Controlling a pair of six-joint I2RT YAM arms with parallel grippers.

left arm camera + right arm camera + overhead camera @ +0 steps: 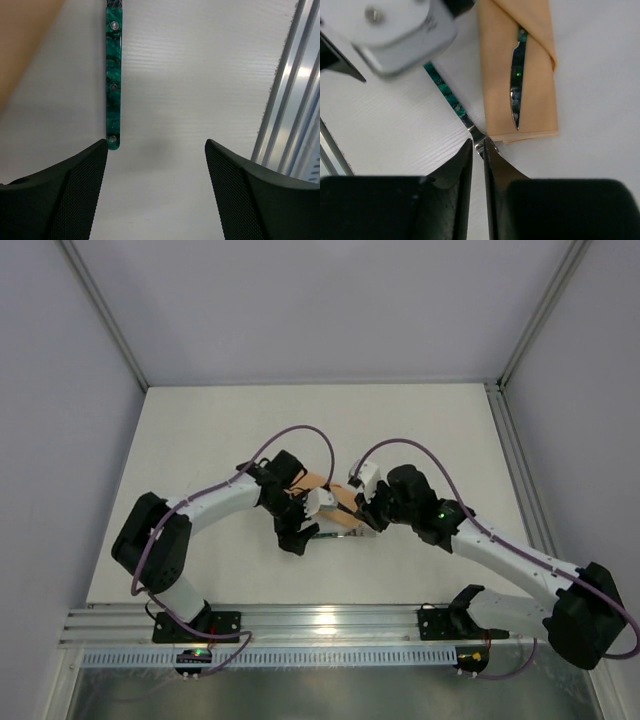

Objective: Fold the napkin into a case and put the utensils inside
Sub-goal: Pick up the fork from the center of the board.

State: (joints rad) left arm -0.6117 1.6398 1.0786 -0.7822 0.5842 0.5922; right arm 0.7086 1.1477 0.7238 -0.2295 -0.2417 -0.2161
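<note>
right gripper point(478, 146) has its jaws nearly together, empty in the air above the fork point(445, 90), whose teal handle runs away across the white table point(600, 60) and under the left wrist's housing. left gripper point(156, 144) stands wide apart, nothing between the jaws, the handle's end lying flat just beside one fingertip. close beside the fork lies the peach case point(492, 75), a narrow folded pouch, with the knife point(515, 95) tucked in, blade showing along the fold
</note>
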